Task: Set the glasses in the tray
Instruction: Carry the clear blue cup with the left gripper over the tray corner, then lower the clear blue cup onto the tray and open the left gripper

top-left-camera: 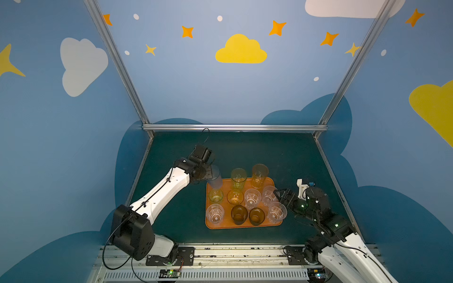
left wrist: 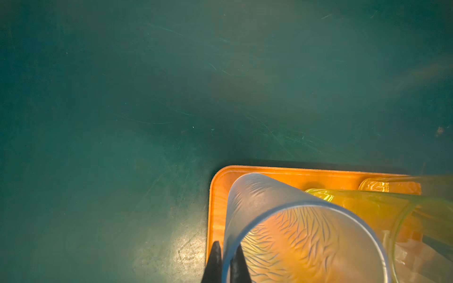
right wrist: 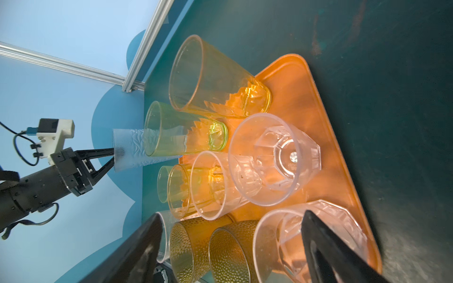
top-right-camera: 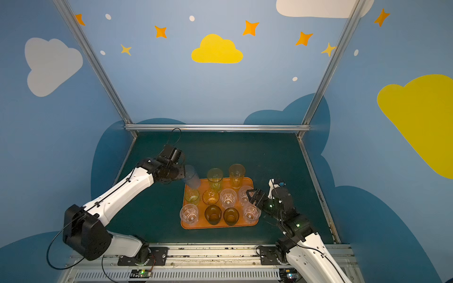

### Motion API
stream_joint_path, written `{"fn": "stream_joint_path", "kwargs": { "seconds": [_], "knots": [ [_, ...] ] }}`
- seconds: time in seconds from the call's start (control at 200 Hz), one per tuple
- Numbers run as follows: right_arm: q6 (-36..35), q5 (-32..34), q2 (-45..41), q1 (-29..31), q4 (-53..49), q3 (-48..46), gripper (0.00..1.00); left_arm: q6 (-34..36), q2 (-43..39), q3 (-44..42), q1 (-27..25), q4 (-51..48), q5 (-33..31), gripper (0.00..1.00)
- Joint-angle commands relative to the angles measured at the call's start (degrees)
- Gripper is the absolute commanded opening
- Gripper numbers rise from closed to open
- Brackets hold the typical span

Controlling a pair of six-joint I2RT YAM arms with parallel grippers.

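Blue walls with painted clouds and stars stand round a dark green tabletop [top-left-camera: 171,227]. In both top views ten glasses [top-left-camera: 252,198] stand upright on the flat orange tray [top-left-camera: 226,226]. The left arm [top-left-camera: 169,186] holds a frosted glass [top-left-camera: 217,182] tilted over the tray's far left corner, and the right fingers [top-left-camera: 280,194] hang just beside its right edge.

In the left wrist view, the left fingers [left wrist: 215,259] pinch the wavy frosted glass at its rim, with a tall yellow glass [left wrist: 367,208] close beside.

In the right wrist view, the right fingers stand wide apart over a clear glass [right wrist: 277,245] with flat-cut sides.
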Motion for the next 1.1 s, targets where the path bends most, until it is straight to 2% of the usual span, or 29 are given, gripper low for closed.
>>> {"fn": "stream_joint_path", "kwargs": {
  "seconds": [0.0, 0.981, 1.096],
  "knots": [
    [0.55, 0.21, -0.42, -0.17, -0.32, -0.45, 0.88, -0.41, -0.87, -0.19, -0.56, -0.13, -0.23, 0.04],
    [1.1, 0.59, 0.04, -0.16, -0.15, -1.02, 0.88, 0.04, 2.99, -1.25, -2.71, -1.44, -2.24, 0.04],
    [1.1, 0.54, -0.05, -0.17, -0.1, -1.06, 0.88, 0.08, 3.58, -0.86, -2.66, -1.89, -2.43, 0.15]
  ]
}}
